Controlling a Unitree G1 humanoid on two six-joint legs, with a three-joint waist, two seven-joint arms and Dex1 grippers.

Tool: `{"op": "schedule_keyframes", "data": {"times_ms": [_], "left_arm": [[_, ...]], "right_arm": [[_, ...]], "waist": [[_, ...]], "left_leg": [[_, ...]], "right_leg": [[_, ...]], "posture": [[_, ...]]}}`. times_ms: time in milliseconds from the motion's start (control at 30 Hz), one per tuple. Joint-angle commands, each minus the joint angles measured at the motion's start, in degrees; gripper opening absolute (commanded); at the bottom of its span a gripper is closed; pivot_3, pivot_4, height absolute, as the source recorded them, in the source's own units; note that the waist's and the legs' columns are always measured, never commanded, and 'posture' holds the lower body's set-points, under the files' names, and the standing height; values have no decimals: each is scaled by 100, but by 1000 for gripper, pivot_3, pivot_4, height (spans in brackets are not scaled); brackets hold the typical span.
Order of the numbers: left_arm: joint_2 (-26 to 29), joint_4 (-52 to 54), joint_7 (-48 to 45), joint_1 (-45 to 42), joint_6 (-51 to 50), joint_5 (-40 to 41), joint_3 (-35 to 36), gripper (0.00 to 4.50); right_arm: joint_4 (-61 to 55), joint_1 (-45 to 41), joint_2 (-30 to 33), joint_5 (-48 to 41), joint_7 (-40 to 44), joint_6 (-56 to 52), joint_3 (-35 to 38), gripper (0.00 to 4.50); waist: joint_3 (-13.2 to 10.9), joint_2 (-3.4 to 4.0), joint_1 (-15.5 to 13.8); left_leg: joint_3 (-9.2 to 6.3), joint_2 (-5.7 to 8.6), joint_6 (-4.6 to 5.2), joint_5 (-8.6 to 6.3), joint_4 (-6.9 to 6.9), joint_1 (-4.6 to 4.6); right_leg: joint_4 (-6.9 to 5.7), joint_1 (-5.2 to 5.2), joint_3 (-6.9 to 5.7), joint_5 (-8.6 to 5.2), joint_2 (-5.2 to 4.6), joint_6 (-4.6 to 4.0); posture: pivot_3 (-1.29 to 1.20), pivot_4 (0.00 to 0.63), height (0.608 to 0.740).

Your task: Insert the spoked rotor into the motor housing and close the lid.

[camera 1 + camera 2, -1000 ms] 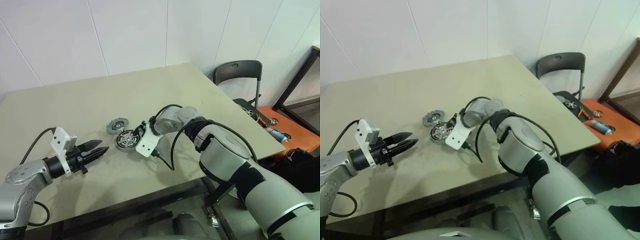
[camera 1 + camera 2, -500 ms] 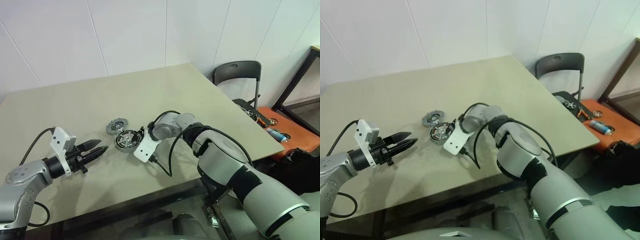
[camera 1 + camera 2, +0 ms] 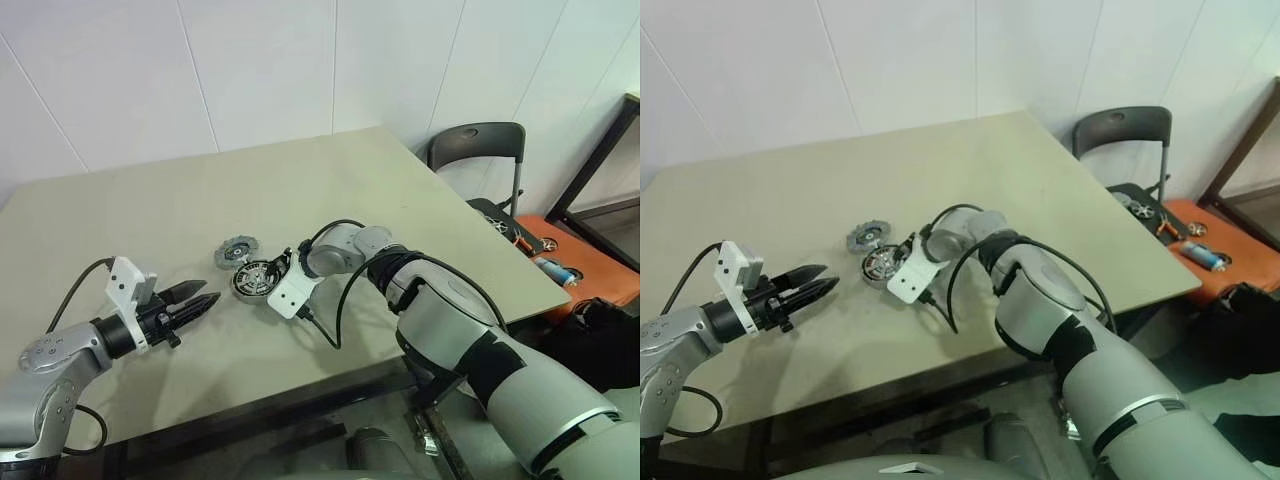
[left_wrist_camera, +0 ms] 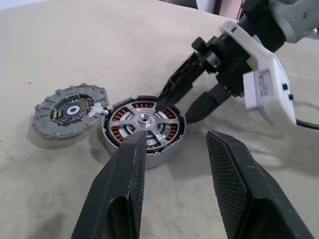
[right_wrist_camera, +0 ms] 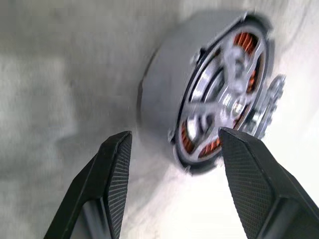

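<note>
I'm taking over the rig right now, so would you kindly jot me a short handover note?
Left claw: open, empty, off the table, aimed at the housing.
Right claw: open, empty, one fingertip on the rotor, the other outside the housing's rim.
Housing: on the table near the middle, copper coils showing.
Rotor: seated in the housing, spokes up.
Lid: tilted, its raised edge touching the housing's rim.
Done: rotor inserted.
Left: pick up the lid and close the housing.
</note>
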State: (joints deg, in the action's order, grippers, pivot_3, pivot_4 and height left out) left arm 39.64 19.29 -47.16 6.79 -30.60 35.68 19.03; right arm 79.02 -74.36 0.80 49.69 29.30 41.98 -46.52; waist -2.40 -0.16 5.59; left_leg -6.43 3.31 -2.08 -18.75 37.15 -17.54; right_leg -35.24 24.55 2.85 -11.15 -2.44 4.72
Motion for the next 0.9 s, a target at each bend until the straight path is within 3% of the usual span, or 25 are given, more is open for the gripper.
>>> {"op": "schedule_keyframes", "data": {"times_ms": [33, 367, 867, 900], "left_arm": [[51, 146, -22, -28, 57, 40, 79, 2043], [271, -404, -133, -568, 121, 26, 308, 2043], [327, -540, -182, -585, 221, -17, 354, 2043], [319, -540, -181, -573, 224, -20, 358, 2043]], "right_arm": [[-37, -129, 78, 24, -45, 122, 3, 2894], [-63, -32, -111, 18, 11, 188, 4, 2894], [-24, 96, 18, 29, 64, 38, 16, 2894], [-26, 100, 24, 21, 66, 44, 27, 2719]], "waist": [[0, 0, 2], [0, 0, 15], [1, -2, 19], [1, -2, 16]], "left_leg": [[0, 0, 0, 0, 0, 0], [-1, 1, 0, 0, 0, 2], [-2, 0, 0, 0, -1, 3], [-2, 0, 0, 0, -1, 4]], "right_leg": [[0, 0, 0, 0, 0, 0], [-1, 0, -1, 0, 2, 0], [-2, -1, -1, 0, 2, 0], [-2, -1, -1, 0, 2, 0]], "posture": [[0, 0, 740], [0, 0, 740], [0, 0, 740], [0, 0, 740]]}}
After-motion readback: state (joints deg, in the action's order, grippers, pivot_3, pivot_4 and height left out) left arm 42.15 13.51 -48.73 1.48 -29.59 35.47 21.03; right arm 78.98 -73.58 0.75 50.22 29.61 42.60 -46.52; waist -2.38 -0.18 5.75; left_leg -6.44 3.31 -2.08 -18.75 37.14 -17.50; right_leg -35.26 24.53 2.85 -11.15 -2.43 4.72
